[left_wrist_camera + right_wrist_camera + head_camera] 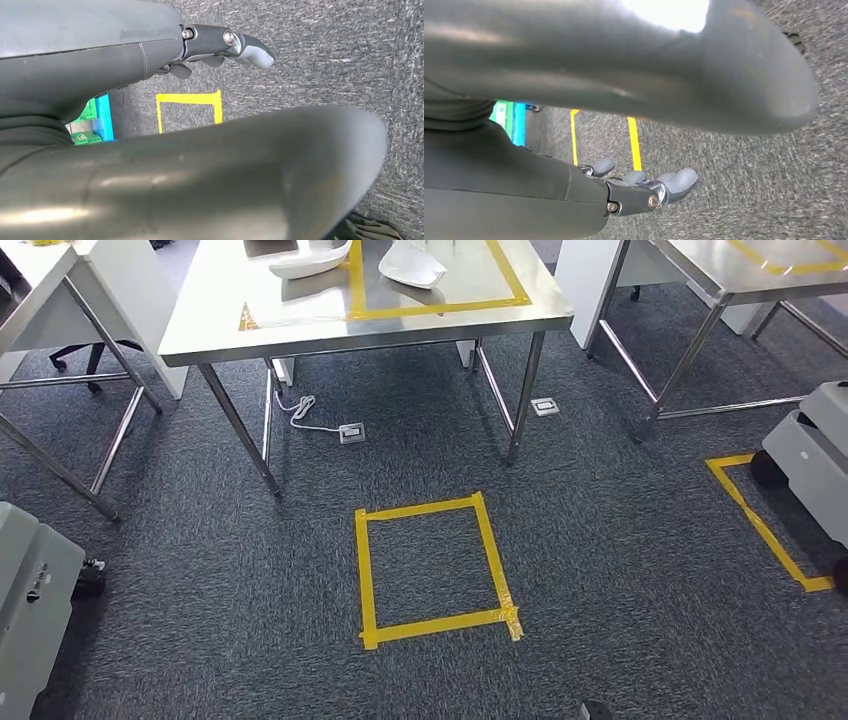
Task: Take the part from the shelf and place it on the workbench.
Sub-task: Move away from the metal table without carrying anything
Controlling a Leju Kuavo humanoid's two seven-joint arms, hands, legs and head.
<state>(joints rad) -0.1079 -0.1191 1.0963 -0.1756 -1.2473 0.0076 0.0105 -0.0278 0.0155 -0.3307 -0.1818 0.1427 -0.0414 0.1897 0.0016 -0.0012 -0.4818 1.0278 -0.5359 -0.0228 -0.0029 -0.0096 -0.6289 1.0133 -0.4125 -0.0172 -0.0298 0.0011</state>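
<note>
Both hands empty, left hand point(220, 47) and right hand point(644, 187), fingers loosely extended above carpet point(600, 540).

My left hand point(220, 47) hangs at my side, fingers point(252, 50) stretched out and apart, gripping nothing. My right hand point(644, 187) hangs likewise, its fingers point(679, 181) loosely extended, the thick thumb point(724, 75) held wide of them.

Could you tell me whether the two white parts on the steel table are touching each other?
Apart. In the head view, the left white part and the right white part lie on the steel table with bare tabletop and yellow tape between them.
</note>
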